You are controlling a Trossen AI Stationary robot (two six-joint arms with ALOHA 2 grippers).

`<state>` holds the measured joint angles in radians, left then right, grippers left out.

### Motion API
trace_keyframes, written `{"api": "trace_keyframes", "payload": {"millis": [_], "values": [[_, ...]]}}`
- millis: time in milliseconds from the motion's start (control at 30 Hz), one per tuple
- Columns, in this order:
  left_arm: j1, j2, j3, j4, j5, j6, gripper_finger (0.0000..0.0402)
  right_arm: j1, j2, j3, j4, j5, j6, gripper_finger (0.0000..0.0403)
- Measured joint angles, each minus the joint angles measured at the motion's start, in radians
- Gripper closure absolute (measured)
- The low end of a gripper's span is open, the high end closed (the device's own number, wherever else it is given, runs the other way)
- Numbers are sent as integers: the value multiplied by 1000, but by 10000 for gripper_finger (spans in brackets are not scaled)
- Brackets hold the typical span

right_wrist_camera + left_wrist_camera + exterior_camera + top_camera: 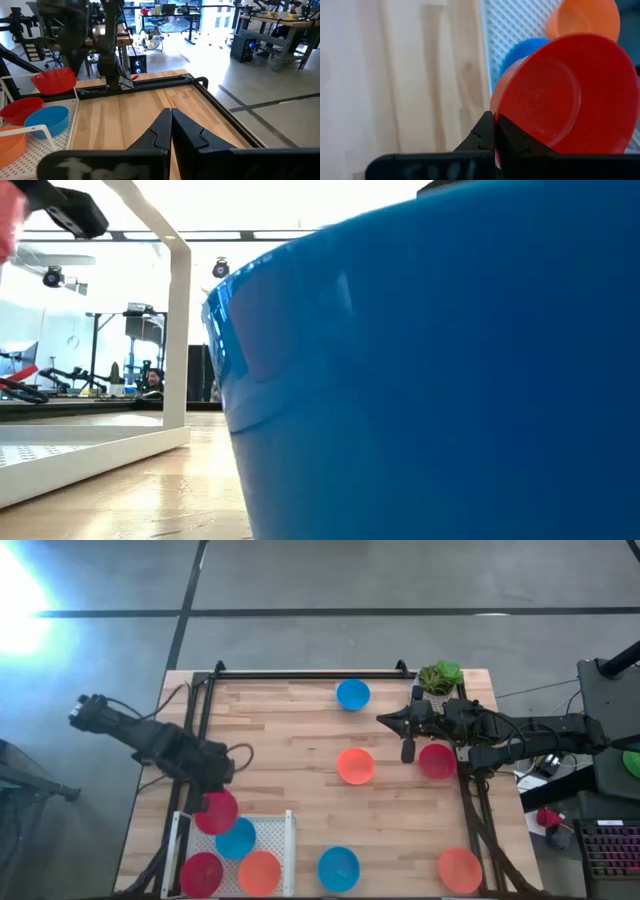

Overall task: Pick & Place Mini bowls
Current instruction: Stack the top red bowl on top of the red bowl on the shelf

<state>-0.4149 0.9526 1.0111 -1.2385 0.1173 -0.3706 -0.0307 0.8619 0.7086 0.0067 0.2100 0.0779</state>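
Left hand clamped on a red mini bowl above the white tray; right hand closed and empty over the tabletop.

The left hand (205, 802) grips the rim of a red mini bowl (217, 811), held tilted over the near edge of the white tray (290, 840). Beyond that hand, inside the tray, lie a blue bowl (236, 838), a second red bowl (201, 873) and an orange bowl (259, 872). Another blue bowl (338, 868) sits on the tabletop (290, 740) just beside the tray. The right hand (384, 719), fingers together, holds nothing. An orange bowl (355, 766) and a red bowl (437, 760) lie near it; a blue bowl (352, 694) lies just beside it.
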Motion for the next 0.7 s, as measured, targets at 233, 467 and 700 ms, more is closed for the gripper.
{"api": "trace_keyframes", "payload": {"millis": [233,467,700], "values": [[-148,73,0,50,0,-81,401,0,0,0,0,0,-2,394],[-262,165,0,154,1,-137,401,0,0,0,-2,-84,-13,394],[-328,235,0,231,2,-185,401,0,0,0,-2,-255,-61,394]]}}
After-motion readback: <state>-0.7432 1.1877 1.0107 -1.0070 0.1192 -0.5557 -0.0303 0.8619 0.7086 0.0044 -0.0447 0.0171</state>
